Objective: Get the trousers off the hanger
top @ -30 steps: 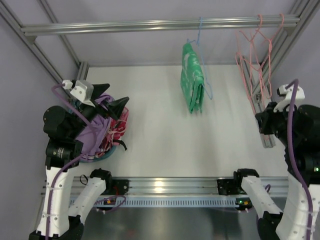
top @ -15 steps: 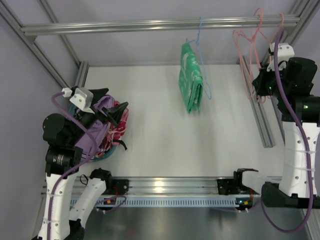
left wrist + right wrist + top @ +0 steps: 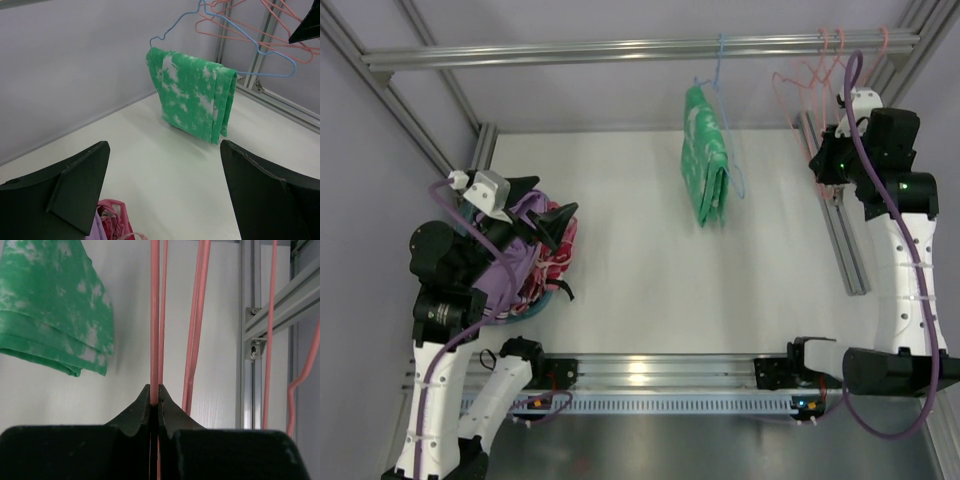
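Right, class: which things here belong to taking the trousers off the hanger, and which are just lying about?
Belong to the job:
lilac trousers, lying by the open left gripper
salmon-pink hanger, pinched in the right gripper

Just lying or hanging about:
green patterned garment on its blue hanger
heap of pink and red clothes
spare pink hangers

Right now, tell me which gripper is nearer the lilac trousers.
Left. The left gripper hovers open right over the trousers; the right gripper pinches a pink hanger far across the table.
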